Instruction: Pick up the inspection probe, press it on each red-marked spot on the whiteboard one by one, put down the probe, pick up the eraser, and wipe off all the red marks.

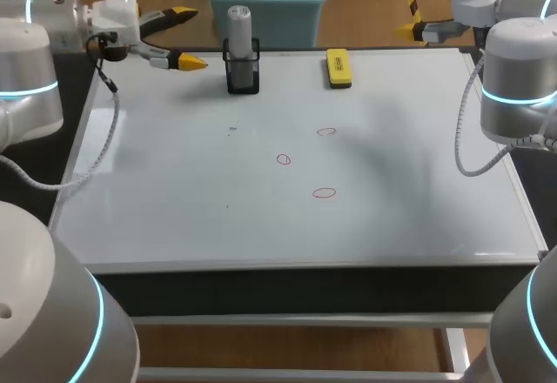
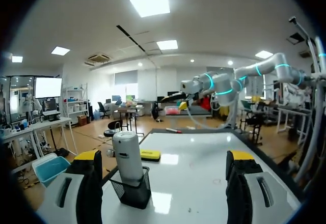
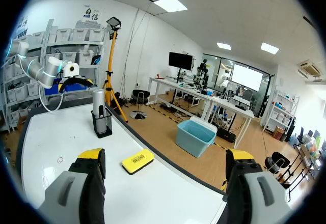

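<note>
The grey inspection probe stands upright in a black mesh holder at the back of the whiteboard. A yellow eraser lies to its right. Three red rings are drawn mid-board. My left gripper hovers open just left of the probe, which shows ahead of its left finger in the left wrist view. My right gripper hangs open off the back right corner, with the eraser ahead between its fingers and the probe farther off.
The whiteboard covers most of the tabletop, with a dark strip of table along its left side. A cable from my left arm loops over the board's left edge. Another cable hangs by the right edge.
</note>
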Robot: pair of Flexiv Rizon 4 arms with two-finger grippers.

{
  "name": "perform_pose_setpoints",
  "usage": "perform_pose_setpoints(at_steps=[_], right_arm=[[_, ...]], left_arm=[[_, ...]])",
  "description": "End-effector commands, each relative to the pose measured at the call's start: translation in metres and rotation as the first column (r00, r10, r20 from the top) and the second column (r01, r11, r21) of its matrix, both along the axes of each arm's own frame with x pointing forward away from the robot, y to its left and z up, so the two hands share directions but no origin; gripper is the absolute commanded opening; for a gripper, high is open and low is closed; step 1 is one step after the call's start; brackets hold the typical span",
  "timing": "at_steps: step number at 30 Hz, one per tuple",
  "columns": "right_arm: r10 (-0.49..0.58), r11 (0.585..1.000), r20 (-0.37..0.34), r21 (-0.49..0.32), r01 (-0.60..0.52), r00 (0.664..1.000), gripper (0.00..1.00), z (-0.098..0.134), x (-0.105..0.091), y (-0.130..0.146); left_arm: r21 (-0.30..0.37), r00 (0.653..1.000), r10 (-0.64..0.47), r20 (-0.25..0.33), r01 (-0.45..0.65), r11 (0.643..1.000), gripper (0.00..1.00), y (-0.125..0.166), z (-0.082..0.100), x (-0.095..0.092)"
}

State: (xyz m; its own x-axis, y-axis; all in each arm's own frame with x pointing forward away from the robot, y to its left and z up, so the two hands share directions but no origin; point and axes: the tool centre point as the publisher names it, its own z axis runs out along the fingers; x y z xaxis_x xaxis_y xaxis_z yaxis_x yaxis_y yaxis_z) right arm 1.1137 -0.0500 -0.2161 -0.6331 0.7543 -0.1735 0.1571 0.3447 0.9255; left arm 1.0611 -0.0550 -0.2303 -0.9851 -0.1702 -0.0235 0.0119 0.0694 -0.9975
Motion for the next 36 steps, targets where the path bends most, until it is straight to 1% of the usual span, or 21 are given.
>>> perform_pose_setpoints(at_steps=[1,6,13,24,30,36], right_arm=[[0.0,1.0,0.0,0.0,0.0,1.0,1.0,0.0,0.0,0.0],[0.0,1.0,0.0,0.0,0.0,1.0,1.0,0.0,0.0,0.0],[0.0,1.0,0.0,0.0,0.0,1.0,1.0,0.0,0.0,0.0],[0.0,1.0,0.0,0.0,0.0,1.0,1.0,0.0,0.0,0.0],[0.0,1.0,0.0,0.0,0.0,1.0,1.0,0.0,0.0,0.0],[0.0,1.0,0.0,0.0,0.0,1.0,1.0,0.0,0.0,0.0]], left_arm=[[-0.05,1.0,-0.016,0.007,0.017,0.999,1.0,-0.014,-0.012,0.013],[-0.077,1.0,-0.029,0.009,0.03,0.997,1.0,-0.031,-0.017,0.019],[-0.088,0.999,-0.042,0.0,0.041,0.995,1.0,-0.05,-0.025,0.029],[-0.1,1.0,-0.03,0.001,0.03,0.995,1.0,-0.058,-0.033,0.055],[-0.105,0.999,-0.047,0.006,0.048,0.993,1.0,-0.07,-0.035,0.07],[-0.117,0.998,-0.061,-0.006,0.06,0.991,1.0,-0.078,-0.041,0.082]])
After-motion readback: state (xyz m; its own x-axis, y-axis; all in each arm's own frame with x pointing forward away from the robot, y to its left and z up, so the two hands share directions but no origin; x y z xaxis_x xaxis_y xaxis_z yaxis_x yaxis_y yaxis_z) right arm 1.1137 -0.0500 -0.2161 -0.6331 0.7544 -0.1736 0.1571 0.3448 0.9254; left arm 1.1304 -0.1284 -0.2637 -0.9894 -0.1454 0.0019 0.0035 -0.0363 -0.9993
